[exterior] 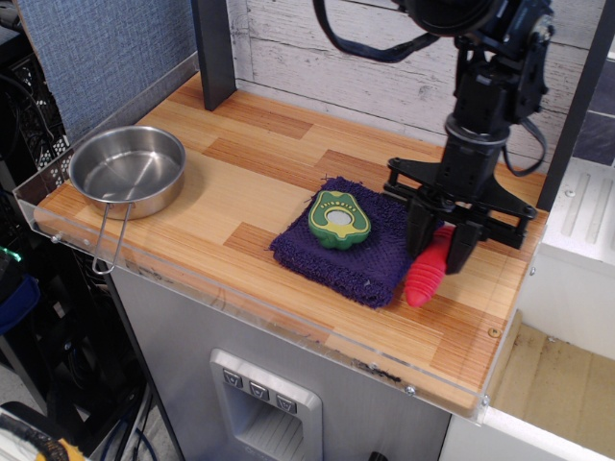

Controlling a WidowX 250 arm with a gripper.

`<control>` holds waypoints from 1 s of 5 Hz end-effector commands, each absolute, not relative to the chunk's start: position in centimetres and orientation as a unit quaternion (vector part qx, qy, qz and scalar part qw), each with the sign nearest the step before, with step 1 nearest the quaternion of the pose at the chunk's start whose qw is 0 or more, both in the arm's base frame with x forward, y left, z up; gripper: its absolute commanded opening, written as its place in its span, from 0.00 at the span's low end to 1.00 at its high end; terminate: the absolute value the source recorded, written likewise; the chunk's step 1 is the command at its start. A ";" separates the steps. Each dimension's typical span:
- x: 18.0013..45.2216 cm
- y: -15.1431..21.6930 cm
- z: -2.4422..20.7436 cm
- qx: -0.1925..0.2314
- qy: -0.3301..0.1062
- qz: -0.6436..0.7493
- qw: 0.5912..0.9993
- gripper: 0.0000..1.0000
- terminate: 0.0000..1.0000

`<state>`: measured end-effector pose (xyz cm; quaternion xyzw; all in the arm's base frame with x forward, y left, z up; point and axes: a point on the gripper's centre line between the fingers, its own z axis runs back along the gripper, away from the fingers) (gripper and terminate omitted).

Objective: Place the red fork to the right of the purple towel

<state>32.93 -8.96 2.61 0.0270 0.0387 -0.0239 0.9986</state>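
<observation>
The wooden tabletop is the largest surface in view; a clear acrylic rim runs along its front and left edges. All positions below are given relative to the purple towel.

The purple towel lies on the tabletop right of centre, folded, roughly square, set at an angle so that one corner points toward the front edge.

The black robot arm descends from the top right of the picture and stands above the tabletop just right of the towel. Its gripper hangs at the towel's right edge, with the fingers pointing downward on either side of the upper end of the red fork. Whether the fingers are pressing on the handle or have let go of it cannot be determined from this view.

The steel bowl sits well apart from the towel, at the far left near the table's front left corner. Its wire handle extends toward the front edge.

The red fork lies just right of the towel, touching or nearly touching the towel's right edge. Its ribbed red handle slants toward the front of the table. The upper end is hidden behind the gripper.

The green and yellow avocado-shaped toy rests on top of the towel, toward its left half.
</observation>
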 end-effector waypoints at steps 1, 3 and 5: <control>33.5 -10.0 2.3 0.021 0.032 -0.041 0.998 0.00 0.00; 33.5 -10.2 1.3 0.027 0.070 -0.050 0.996 1.00 0.00; 33.2 -8.5 4.7 0.033 0.024 -0.018 0.999 1.00 0.00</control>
